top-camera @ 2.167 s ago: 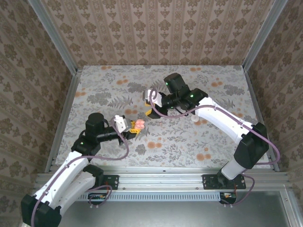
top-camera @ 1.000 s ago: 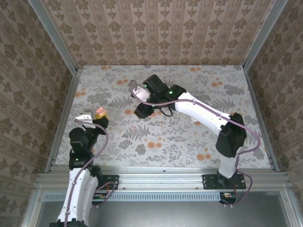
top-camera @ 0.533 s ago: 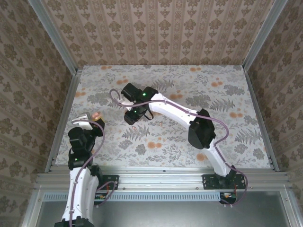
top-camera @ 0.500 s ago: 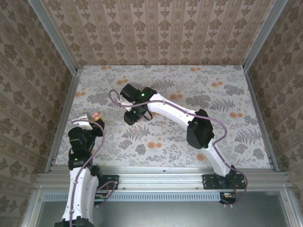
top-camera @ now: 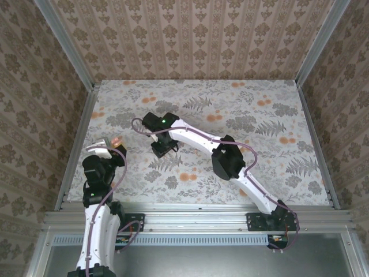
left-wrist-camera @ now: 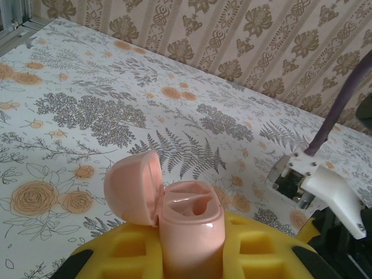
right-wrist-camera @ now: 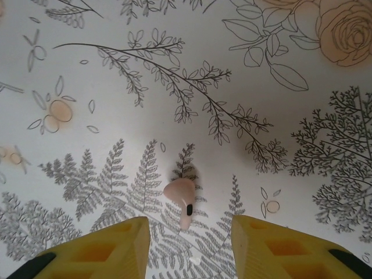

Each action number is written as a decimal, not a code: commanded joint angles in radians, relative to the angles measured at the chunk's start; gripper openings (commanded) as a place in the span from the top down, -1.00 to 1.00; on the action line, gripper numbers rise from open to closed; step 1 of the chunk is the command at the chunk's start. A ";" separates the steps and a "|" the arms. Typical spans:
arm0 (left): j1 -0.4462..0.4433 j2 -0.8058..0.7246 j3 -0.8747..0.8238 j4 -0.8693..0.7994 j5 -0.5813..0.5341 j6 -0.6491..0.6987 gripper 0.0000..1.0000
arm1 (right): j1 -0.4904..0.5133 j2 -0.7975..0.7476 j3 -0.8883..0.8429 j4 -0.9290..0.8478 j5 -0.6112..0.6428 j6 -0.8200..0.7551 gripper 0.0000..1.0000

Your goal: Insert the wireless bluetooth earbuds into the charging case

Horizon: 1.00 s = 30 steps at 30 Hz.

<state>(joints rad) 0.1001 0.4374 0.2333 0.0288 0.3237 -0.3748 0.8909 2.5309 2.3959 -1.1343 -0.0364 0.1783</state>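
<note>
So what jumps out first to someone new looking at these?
The open salmon-pink charging case, lid flipped up and wells looking empty, clamped in the left gripper over the table's left side. Then a lone pale earbud lying on the floral table cover, untouched, between the open yellow fingers of the right gripper.

Floral-print table [top-camera: 277, 156], walled on three sides. One pale pink earbud [right-wrist-camera: 182, 197] lies directly on it, over a fern motif.
</note>
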 commanded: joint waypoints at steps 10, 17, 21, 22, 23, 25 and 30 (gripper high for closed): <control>0.013 -0.003 0.019 -0.003 -0.004 -0.013 0.85 | 0.002 0.073 0.037 -0.018 -0.008 0.016 0.16; 0.013 -0.002 0.019 -0.003 -0.003 -0.016 0.84 | 0.002 0.089 0.039 -0.004 -0.013 0.014 0.23; 0.013 -0.002 0.019 -0.003 -0.002 -0.016 0.84 | 0.002 0.100 0.040 0.005 -0.011 0.013 0.28; 0.014 -0.003 0.020 -0.003 -0.002 -0.016 0.84 | 0.002 0.102 0.041 0.008 -0.010 0.013 0.31; 0.013 -0.003 0.020 -0.003 -0.002 -0.016 0.84 | 0.001 0.104 0.041 0.010 -0.008 0.013 0.36; 0.013 -0.003 0.019 -0.001 0.000 -0.017 0.84 | 0.002 0.106 0.043 0.008 -0.008 0.016 0.42; 0.015 0.000 0.020 -0.002 0.001 -0.018 0.84 | 0.001 0.094 0.042 0.010 -0.001 0.023 0.53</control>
<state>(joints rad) 0.1066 0.4377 0.2333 0.0288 0.3241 -0.3748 0.8875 2.6011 2.4187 -1.1255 -0.0326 0.1841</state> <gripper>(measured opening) 0.194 0.239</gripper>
